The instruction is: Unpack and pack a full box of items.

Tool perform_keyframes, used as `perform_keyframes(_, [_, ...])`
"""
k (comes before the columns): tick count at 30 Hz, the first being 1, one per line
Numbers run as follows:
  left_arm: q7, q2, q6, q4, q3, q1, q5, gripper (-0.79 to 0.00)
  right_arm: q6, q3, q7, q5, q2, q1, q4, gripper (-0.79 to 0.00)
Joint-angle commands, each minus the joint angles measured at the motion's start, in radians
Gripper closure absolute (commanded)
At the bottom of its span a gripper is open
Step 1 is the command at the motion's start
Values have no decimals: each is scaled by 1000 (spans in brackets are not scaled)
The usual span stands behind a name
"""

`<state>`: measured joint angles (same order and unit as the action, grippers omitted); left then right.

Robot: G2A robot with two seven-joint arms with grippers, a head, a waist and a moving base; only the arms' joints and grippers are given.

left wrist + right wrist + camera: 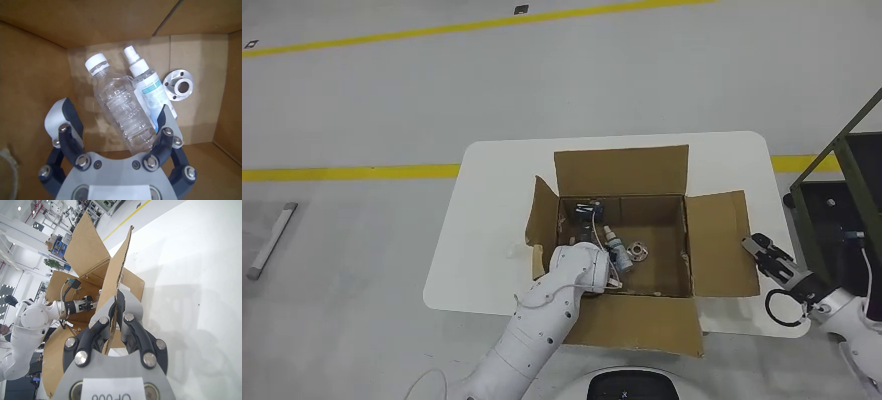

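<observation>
Left gripper (pixel 115 108) agape — perhaps against bottle (pixel 121 98).

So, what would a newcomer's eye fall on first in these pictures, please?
The open cardboard box on the white table, with the left gripper open inside it over a clear bottle that lies beside a spray bottle and a metal flange. The right gripper is clamped on the box's side flap.

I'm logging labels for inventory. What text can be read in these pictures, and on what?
No text can be quoted.
Label on the spray bottle: print too blurred to read.
The sticker on the right gripper: upside down, cut by the picture's edge; unreadable whole.
The water bottle: no label.
</observation>
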<state>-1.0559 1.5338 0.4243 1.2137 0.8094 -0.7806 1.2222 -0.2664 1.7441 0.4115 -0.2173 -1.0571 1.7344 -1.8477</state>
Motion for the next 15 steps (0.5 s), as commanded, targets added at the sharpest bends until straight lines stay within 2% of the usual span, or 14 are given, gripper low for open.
perform_keyframes(1, [-10,6,12,-16,0,7,-8,-745,-1,3,0,-1,0,0,1,0])
perform_keyframes(8, [-40,21,33,-55,-4,24,-9,-625,7,12,3,-11,-1,3,1,0])
perform_keyframes(10, [-45,25,35,-66,-3,26,-11,-619,8,11,6,-13,-1,2,-1,0])
perform_keyframes(12, [-46,28,39,-75,-1,29,-9,-671,9,9,8,-14,-1,2,-4,0])
perform_keyframes(15, [-51,32,41,-91,2,32,-1,-693,12,10,8,-17,-2,2,-4,0])
